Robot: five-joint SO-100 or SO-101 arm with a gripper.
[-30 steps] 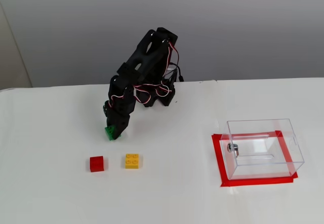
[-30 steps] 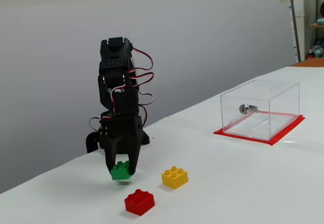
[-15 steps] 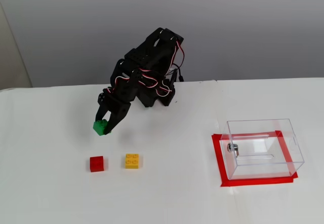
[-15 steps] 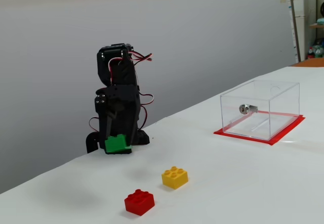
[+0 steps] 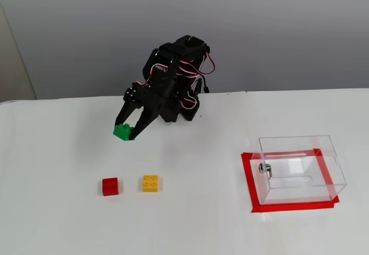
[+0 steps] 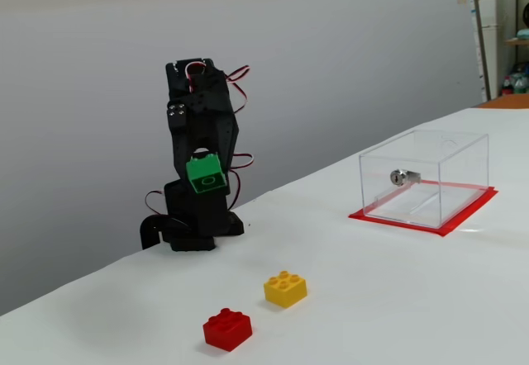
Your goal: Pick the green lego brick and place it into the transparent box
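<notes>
Hand (image 5: 128, 132) clamped on green brick (image 5: 122, 132) high off the counter (image 5: 190, 220), box (image 5: 300, 168) well off to its right in this view: carry level, keep grip firm, release only above the open top.

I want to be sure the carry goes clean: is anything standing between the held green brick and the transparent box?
Nothing visible does. The gripper holds the green lego brick up off the table. The yellow brick and red brick lie nearer the camera, off the line to the transparent box, whose top looks open.
</notes>
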